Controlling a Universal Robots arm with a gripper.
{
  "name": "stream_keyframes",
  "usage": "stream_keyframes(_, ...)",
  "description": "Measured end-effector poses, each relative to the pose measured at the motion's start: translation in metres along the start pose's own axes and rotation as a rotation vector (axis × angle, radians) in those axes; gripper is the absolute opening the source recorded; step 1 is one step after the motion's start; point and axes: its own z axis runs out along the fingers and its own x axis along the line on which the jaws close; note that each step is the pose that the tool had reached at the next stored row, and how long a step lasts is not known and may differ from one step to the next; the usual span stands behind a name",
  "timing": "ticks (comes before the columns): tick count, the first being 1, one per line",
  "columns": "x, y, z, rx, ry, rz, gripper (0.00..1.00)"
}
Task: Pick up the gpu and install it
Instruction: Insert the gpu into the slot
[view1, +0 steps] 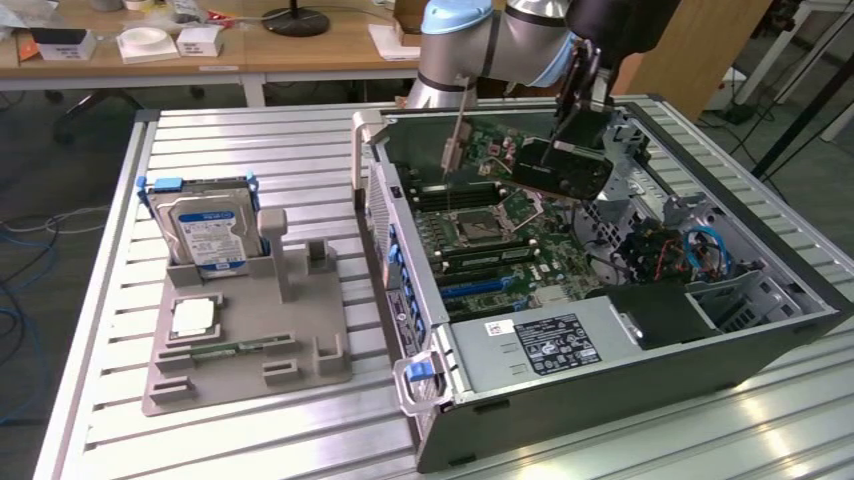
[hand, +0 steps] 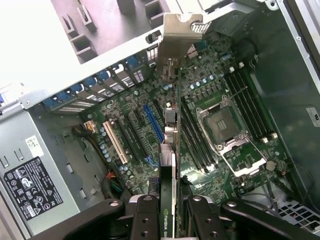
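Note:
The gpu (view1: 554, 165) is a dark card with a silvery bracket (view1: 454, 140) at one end, held in the air over the open computer case (view1: 400, 250). My gripper (view1: 577, 105) comes down from above and is shut on the card's upper part. In the wrist view the gpu (hand: 169, 150) is seen edge-on between my fingers (hand: 145, 217), and its bracket (hand: 177, 35) points toward the case's rear wall. The card hangs above the motherboard (hand: 135, 120), near the blue slot (hand: 154, 122), without touching it.
A silver hard drive (view1: 200, 230) stands upright in a grey holder tray (view1: 247, 350) at the exterior view's left, with a green memory stick (view1: 240, 348) lying in it. Inside the case are the processor socket (view1: 477, 228), power supply (view1: 561, 340) and cables (view1: 681, 250).

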Motion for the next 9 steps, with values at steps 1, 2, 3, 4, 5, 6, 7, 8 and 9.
stream_keyframes(1,0.0,0.0,0.0,-0.0001,0.0003,-0.005,0.26)
stream_keyframes(2,0.0,0.0,0.0,-0.0001,0.0004,-0.01,0.26)
stream_keyframes(3,0.0,0.0,0.0,0.0,0.0006,-0.015,0.26)
stream_keyframes(4,0.0,0.0,0.0,0.0,0.0007,-0.019,0.26)
stream_keyframes(5,0.0,0.0,0.0,-0.0001,0.0009,-0.023,0.26)
stream_keyframes(6,0.0,0.0,0.0,-0.0001,0.0012,-0.028,0.26)
stream_keyframes(7,0.0,0.0,0.0,-0.0001,0.0012,-0.032,0.26)
stream_keyframes(8,0.0,0.0,0.0,-0.0001,0.0015,-0.037,0.26)
stream_keyframes(9,0.0,0.0,0.0,-0.0001,0.0016,-0.041,0.26)
